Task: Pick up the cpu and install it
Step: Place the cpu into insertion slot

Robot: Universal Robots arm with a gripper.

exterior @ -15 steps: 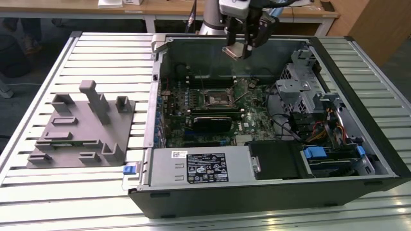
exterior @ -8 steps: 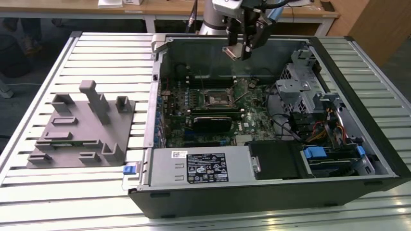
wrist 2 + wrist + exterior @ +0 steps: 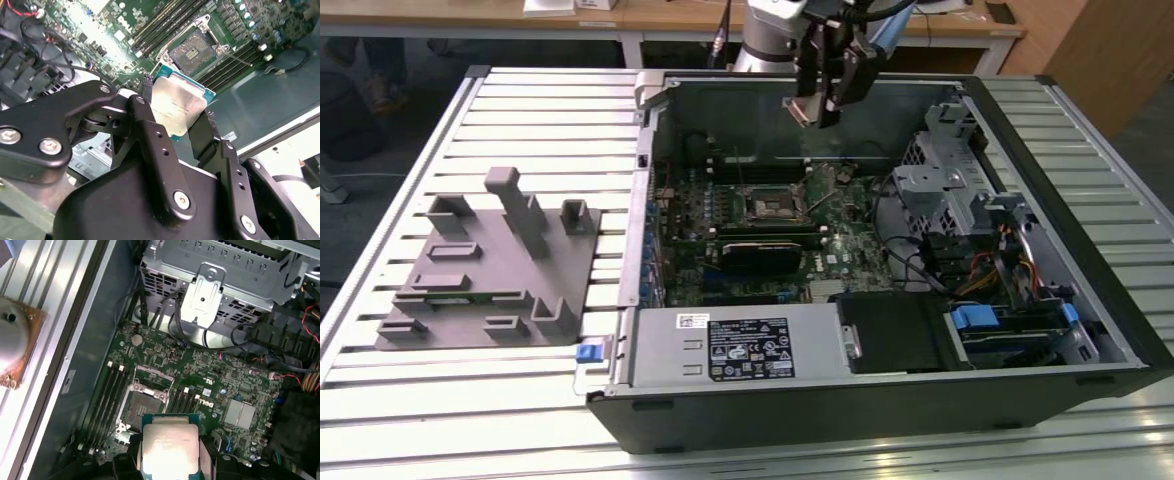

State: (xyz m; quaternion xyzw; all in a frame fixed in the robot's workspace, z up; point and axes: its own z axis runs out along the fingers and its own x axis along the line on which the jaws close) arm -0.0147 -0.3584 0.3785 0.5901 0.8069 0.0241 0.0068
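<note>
My gripper (image 3: 814, 108) is shut on the cpu (image 3: 802, 107), a small flat square chip with a silvery top, held in the air above the open computer case. In both wrist views the cpu (image 3: 177, 106) (image 3: 170, 446) sits clamped between the two black fingers (image 3: 145, 125). Below it on the green motherboard lies the open, square-framed socket (image 3: 774, 206) (image 3: 196, 51) (image 3: 141, 407). The chip hangs above and slightly to the far side of the socket, apart from the board.
The black computer case (image 3: 881, 400) lies open on a slatted metal table (image 3: 480, 400). A grey moulded tray (image 3: 494, 270) stands at the exterior view's left. Inside the case are a drive cage (image 3: 961, 180), cables and a power supply (image 3: 734, 345).
</note>
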